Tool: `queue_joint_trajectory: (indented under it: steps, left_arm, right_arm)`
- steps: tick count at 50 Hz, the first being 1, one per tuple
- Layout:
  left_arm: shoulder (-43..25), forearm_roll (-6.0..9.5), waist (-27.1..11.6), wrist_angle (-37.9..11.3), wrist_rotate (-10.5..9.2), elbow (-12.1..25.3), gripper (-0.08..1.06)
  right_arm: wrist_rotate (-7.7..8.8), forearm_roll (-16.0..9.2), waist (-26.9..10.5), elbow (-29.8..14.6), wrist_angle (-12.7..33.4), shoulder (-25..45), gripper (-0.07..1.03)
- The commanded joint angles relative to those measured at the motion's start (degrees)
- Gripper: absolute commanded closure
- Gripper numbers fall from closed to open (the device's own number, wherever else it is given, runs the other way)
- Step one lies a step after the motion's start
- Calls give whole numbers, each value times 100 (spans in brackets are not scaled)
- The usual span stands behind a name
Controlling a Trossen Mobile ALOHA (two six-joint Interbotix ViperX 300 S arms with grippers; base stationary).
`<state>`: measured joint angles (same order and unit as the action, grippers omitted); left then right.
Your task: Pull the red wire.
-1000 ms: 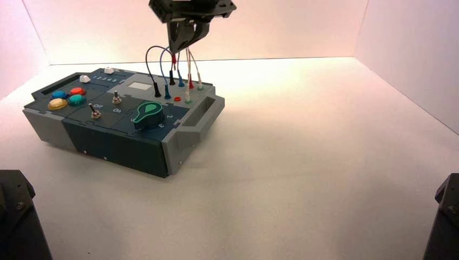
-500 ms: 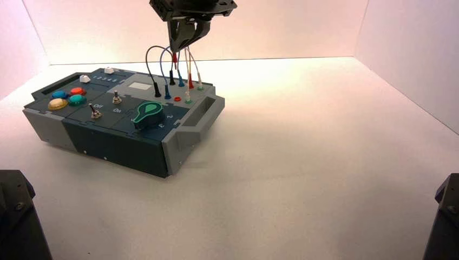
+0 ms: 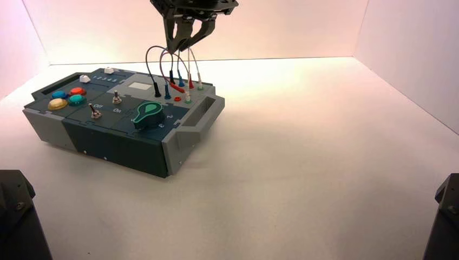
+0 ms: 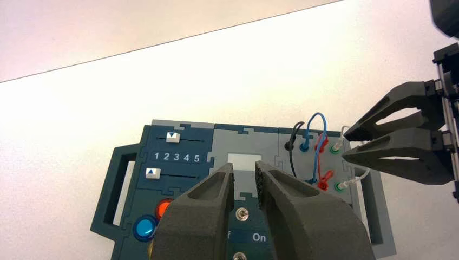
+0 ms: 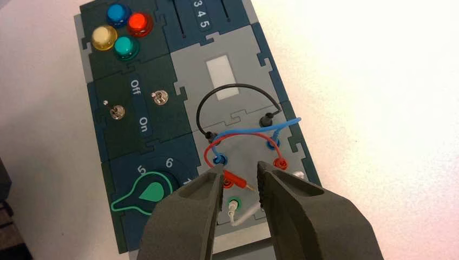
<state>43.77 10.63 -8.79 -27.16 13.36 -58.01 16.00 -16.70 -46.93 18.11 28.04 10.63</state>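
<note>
The red wire arches over the grey panel of the box. One red plug lies loose on the panel with its metal pin bare, out of its socket. The other red plug stands in its socket. My right gripper hangs open just above the loose plug and holds nothing. In the high view it is above the wires, with the loose plug tilted below it. My left gripper hovers high over the box's toggle switches, open and empty.
A black wire, a blue wire and white-plugged wires share the panel with the red one. A green knob, two toggle switches, coloured buttons and sliders fill the box's top. White walls enclose the table.
My right gripper's fingers have spread apart. The red plug they held up has dropped and now lies tilted on the box.
</note>
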Motion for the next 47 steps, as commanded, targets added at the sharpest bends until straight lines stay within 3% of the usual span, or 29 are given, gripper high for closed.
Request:
queue_joint_trajectory:
  steps: [1, 33, 47]
  left_arm:
    - [9, -9, -18, 18, 0, 132, 73]
    - [334, -9, -18, 18, 0, 132, 73]
    - [316, 18, -18, 44, -35, 132, 73]
  right_arm:
    - [18, 0, -9, -176, -26, -290, 62]
    - [-9, 9, -9, -264, -26, -369, 64]
    - [-97, -26, -9, -255, 35, -369, 64]
